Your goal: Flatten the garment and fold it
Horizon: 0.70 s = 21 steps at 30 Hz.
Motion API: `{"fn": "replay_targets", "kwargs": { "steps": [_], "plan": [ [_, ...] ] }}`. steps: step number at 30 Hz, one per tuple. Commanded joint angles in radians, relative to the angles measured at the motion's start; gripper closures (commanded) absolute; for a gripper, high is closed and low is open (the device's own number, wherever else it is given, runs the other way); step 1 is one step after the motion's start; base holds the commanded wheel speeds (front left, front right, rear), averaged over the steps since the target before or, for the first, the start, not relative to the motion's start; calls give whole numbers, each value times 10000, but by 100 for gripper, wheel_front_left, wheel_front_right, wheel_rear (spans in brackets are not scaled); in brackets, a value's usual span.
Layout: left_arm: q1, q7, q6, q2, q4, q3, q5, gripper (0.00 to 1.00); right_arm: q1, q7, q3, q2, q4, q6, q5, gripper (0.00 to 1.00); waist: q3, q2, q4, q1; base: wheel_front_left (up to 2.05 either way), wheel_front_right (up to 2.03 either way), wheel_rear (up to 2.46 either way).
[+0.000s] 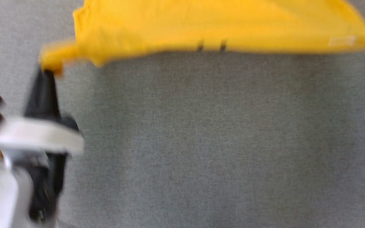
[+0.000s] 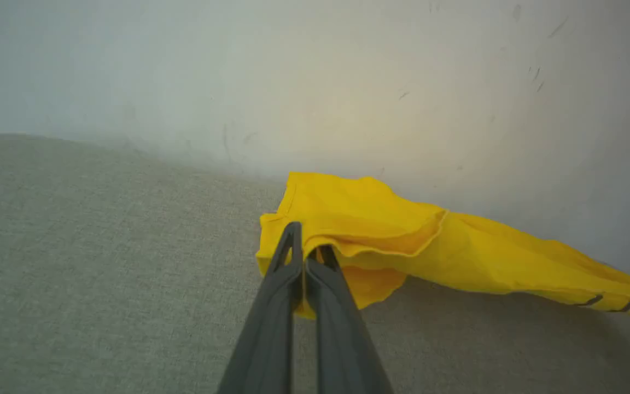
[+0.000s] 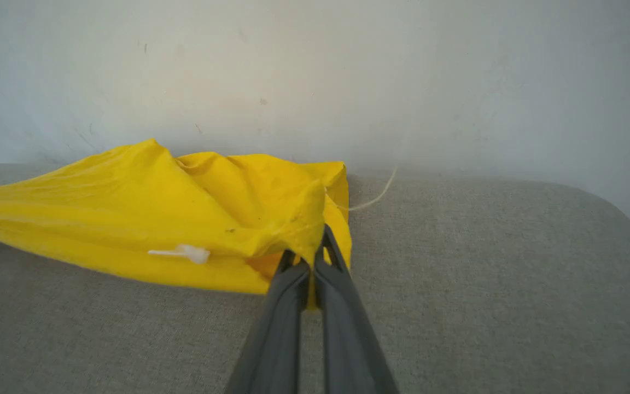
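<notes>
Left gripper (image 2: 305, 243) pinches the garment (image 1: 201, 22) at its left corner, fingers pressed together on the yellow cloth. The right gripper (image 3: 309, 249) is clamped likewise on the right corner. The garment stretches between them across the far side of the grey fabric surface (image 1: 201, 142) (two short black marks (image 1: 211, 46) sit on its near edge), close to a pale wall (image 2: 293, 82).

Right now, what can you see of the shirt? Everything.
The shirt is bright yellow, thin and soft like cotton, and creased. It is stretched wide between two pinched corners: the left fingers are shut on one, the right fingers on the other. Its near edge carries two short black marks and a small white patch. It hangs low over grey cloth, near a pale wall.
</notes>
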Motion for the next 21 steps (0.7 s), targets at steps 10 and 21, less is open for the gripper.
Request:
{"fn": "replay_targets", "kwargs": {
  "steps": [10, 21],
  "plan": [
    [3731, 1228, 402, -150, -200, -828, -763, 100, 3394, 328, -922, 1419, -604, -9, -618, 100, -1430, -1, -121, 3, 0, 0, 0],
    [5634, 3098, 90, 776, -5, -1805, -1308, 100, 5905, 905, -1291, 2232, -86, -9, -732, 100, -2478, -1, 67, 3, 0, 0, 0]
  ]
}}
